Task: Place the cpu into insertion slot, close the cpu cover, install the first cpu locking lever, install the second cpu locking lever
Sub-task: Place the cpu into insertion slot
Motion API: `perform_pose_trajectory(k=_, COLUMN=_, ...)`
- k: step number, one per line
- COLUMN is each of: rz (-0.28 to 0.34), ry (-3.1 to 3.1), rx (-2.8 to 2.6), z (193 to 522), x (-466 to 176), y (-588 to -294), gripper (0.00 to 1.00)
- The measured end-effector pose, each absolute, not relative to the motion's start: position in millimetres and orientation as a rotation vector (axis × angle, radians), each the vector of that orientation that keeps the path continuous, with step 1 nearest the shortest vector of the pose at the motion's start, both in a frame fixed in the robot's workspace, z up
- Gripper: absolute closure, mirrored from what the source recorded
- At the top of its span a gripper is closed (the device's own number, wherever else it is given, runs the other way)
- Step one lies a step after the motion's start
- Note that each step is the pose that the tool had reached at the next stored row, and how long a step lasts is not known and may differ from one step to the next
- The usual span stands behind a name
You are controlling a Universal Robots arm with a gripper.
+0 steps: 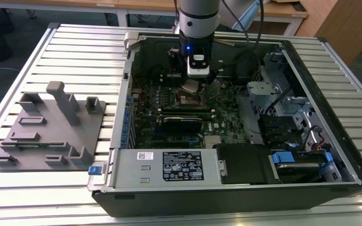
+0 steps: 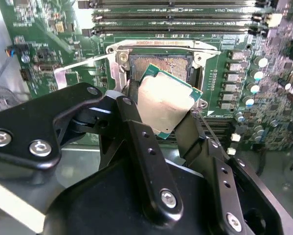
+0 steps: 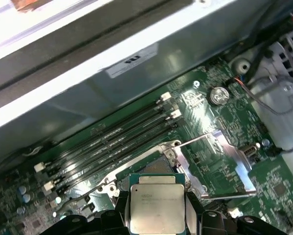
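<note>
On the exterior view's left, a grey moulded holder point(image 1: 49, 129) with upright posts sits on the slatted metal bench point(image 1: 80, 52), just beside an open computer case point(image 1: 350, 155). Along the case's near edge lies a grey power supply box point(image 1: 168, 165), and behind it the green motherboard point(image 1: 168, 127) covers the floor of the case. Near the middle, the robot arm point(image 1: 198, 19) reaches down into the case, and its jaws are closed on two opposite edges of the cpu point(image 1: 190, 86), holding it tilted just above the insertion slot point(image 1: 190, 99). In the second wrist view the cpu point(image 2: 166, 105) shows its pale metal top and a thin green border. It hangs at an angle over the near edge of the insertion slot point(image 2: 168, 66), whose bare contact field is still uncovered, so the chip is not seated. The cpu cover point(image 2: 82, 63) stands open, folded away to one side of the slot. In the first wrist view the cpu cover point(image 3: 244, 171) reads as a thin silvery frame lying over the board beside the slot, with long black memory slots point(image 3: 112, 137) on the slot's far side. On the exterior view's right, metal drive cages point(image 1: 266, 89) and black parts with blue tabs point(image 1: 283, 157) fill that end of the case.
</note>
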State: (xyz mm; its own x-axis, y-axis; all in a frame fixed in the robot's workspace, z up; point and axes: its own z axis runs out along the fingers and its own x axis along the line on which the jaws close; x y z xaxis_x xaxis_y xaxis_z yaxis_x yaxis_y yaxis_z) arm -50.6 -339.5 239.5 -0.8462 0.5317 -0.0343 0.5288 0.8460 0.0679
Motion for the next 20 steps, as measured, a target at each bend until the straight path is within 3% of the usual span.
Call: perform_pose_trajectory(k=20, rz=0.083, ry=2.926, rx=0.982, z=239.2, x=-50.6, y=-339.5, gripper=0.46)
